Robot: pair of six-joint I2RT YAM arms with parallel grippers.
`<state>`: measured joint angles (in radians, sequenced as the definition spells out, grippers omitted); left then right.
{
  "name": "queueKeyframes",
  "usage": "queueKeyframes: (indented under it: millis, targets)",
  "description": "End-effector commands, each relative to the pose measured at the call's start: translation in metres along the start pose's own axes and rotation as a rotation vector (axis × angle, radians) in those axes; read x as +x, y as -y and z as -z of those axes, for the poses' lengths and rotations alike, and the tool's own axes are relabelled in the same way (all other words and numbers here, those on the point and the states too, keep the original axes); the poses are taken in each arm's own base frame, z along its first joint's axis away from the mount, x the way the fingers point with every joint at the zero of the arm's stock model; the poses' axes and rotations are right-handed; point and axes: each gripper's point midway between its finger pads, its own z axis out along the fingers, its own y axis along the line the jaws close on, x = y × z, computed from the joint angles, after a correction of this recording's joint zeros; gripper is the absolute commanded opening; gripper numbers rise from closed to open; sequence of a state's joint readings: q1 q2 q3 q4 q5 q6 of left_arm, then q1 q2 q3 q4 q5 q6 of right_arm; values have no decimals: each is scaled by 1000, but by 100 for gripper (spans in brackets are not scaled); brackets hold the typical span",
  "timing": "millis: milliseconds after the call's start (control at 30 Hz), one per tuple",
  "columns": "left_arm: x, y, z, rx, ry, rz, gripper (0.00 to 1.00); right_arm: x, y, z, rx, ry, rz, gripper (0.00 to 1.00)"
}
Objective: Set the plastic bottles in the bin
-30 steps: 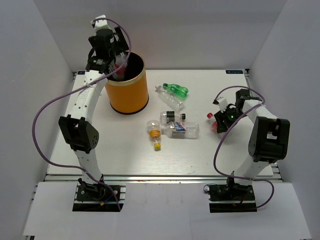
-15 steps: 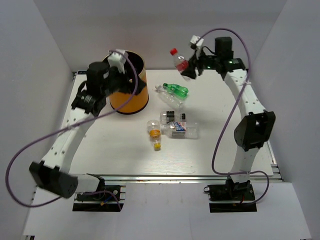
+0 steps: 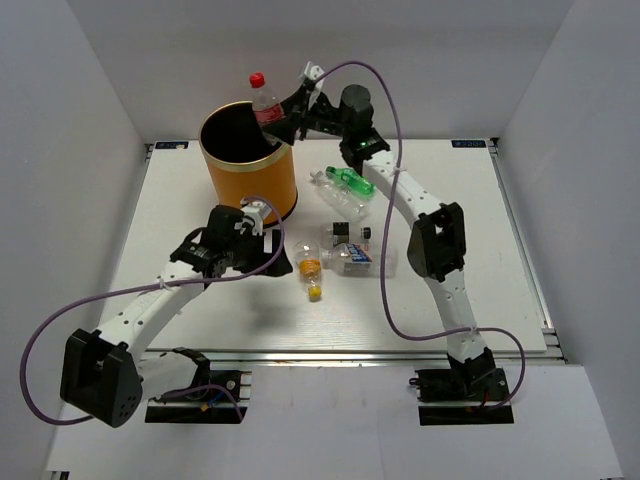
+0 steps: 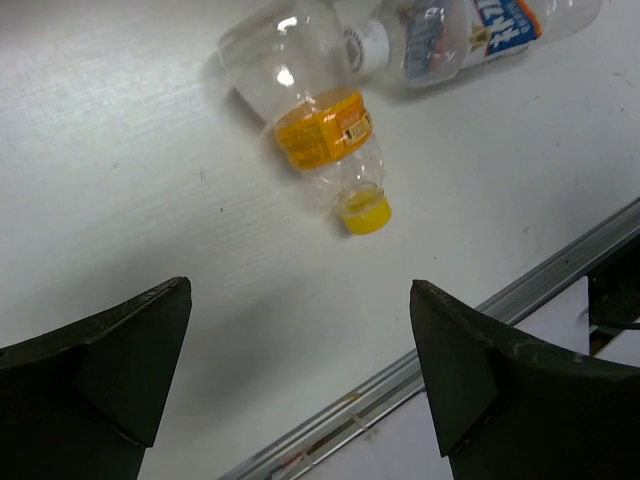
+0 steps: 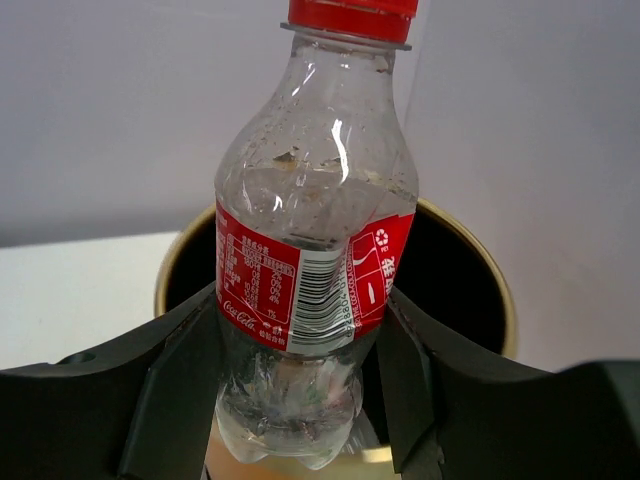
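Swinging over from the right, the right gripper (image 5: 300, 335) clamps the red-capped bottle (image 5: 310, 220) upright above the bin (image 3: 250, 190) rim, drop looks imminent; the left gripper (image 4: 300, 330), wide open and empty, now hovers to the left of the orange-labelled bottle (image 4: 318, 135).

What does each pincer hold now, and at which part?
Right pincer: the red-capped bottle, gripped on its body at the label's lower edge. Left pincer: nothing, open.

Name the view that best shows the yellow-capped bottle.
The left wrist view: the yellow-capped bottle lies large there, orange label and cap plain. The top external view shows it small; the right wrist view misses it.
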<state>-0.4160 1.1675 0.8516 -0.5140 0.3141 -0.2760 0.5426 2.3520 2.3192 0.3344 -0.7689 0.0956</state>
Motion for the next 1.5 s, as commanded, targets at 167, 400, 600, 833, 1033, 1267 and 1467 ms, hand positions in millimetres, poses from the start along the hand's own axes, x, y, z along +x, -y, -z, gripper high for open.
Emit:
queueKeyframes:
  millis: [167,400,600,833,1033,1267,1467]
  targets:
    - [-5,25,-3,86,93,72,100,-42,-25,-43,46,187,127,46]
    - [-12,42,-27,118,59,49,100,-38,-2,-31,140,169,130,90]
    - [-13,48,-61,19,15,44,100,-72,37,28,309,57,131,90]
    - [-5,24,-101,-221,-18,43,100,8,30,152,397,-325,69,90]
    - [11,6,-130,-395,-124,-9,100,36,-47,233,279,-511,58,60]
    - [23,6,-144,-395,-151,-34,68,104,-137,290,13,-707,10,90]
    - [-59,57,-92,-275,47,-104,31,152,-169,319,-150,-783,117,90]
